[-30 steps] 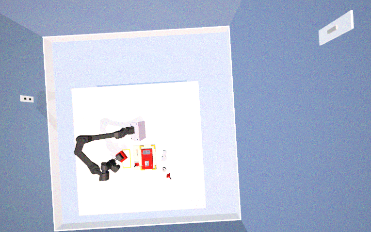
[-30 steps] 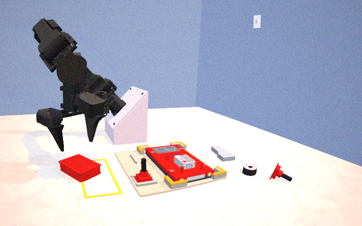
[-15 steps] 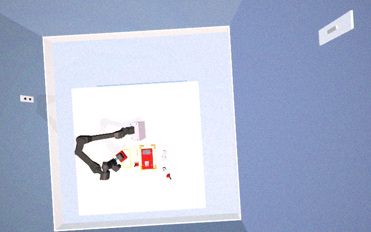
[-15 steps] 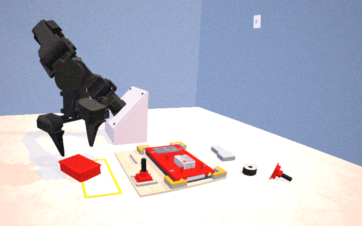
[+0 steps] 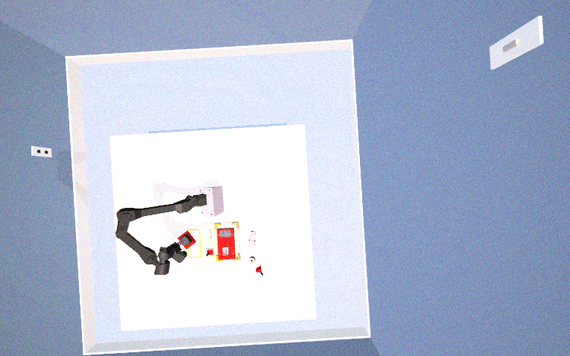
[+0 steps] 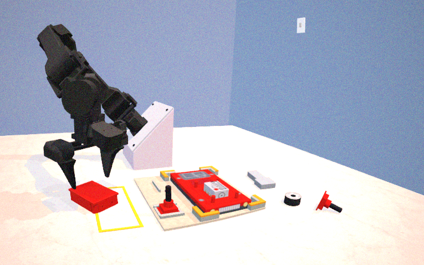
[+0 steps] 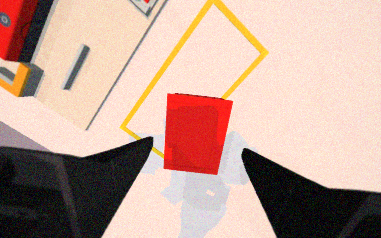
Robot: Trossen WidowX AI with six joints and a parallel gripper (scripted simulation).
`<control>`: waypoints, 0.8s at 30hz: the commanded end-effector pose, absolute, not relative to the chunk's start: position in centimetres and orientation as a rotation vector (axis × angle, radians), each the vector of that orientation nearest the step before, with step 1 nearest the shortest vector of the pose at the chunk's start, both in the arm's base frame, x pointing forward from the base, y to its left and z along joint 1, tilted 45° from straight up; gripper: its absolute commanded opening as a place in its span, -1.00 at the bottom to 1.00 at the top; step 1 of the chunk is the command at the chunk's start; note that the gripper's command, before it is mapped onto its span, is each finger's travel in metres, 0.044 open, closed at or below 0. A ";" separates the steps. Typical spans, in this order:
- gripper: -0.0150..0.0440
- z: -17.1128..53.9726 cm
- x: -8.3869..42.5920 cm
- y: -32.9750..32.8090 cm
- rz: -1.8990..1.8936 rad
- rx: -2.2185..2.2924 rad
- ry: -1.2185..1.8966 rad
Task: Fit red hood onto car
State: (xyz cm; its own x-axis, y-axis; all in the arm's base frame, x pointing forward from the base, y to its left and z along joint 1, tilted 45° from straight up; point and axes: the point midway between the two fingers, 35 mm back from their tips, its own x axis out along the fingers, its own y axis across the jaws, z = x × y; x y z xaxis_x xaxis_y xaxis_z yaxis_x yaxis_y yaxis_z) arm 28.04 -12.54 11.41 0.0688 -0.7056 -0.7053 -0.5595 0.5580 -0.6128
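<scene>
The red hood lies on the table roof up, turned at an angle, overlapping one end of the yellow outline. My gripper is open and empty above the hood, with a fingertip on each side of it and a gap to each in the wrist view. In the exterior view one fingertip appears close to the hood's back left corner; contact cannot be told. The red chassis sits in its jig with the white engine block on deck. Red pegs stand around it.
A tan board carries the jig's yellow corners and an upright black-handled red part. The yellow outline is beside it. Beyond are a grey block, a black-and-white wheel and a tipped red part.
</scene>
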 end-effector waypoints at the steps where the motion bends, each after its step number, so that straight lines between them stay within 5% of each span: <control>1: 1.00 10.9 27.9 -12.8 -0.144 -1.096 1.605; 24: 1.00 9.9 27.9 -13.9 -0.146 -1.098 1.605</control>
State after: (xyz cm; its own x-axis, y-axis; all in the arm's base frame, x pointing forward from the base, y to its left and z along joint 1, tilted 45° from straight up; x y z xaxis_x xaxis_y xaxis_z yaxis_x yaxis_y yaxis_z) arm 27.96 -13.86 10.21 0.0662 -0.7077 -0.7034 -0.5602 0.5570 -0.6131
